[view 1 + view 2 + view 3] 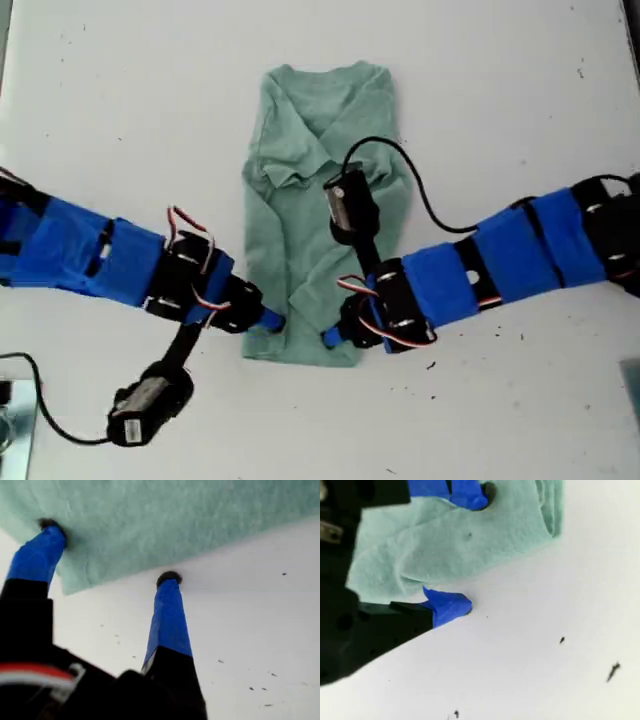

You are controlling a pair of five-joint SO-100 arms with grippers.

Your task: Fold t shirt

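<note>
Both jaws straddle t shirt [318,200] hem; no readable writing.

Bright, even overhead light, soft faint shadows, mildly blurred close-up wrist views.

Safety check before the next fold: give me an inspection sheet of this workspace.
Surface: white table, a few dark specks.
Job's things: t shirt, wrinkled, sides folded inward.
Clutter: nothing seen.
Grippers: my first tool open, one tip on the hem corner, one on bare table; my second tool open, astride bunched hem.
Cables: black cable arcs over the shirt; second cable on the table.
Surroundings: unclear object at the exterior view's lower-left edge.
</note>
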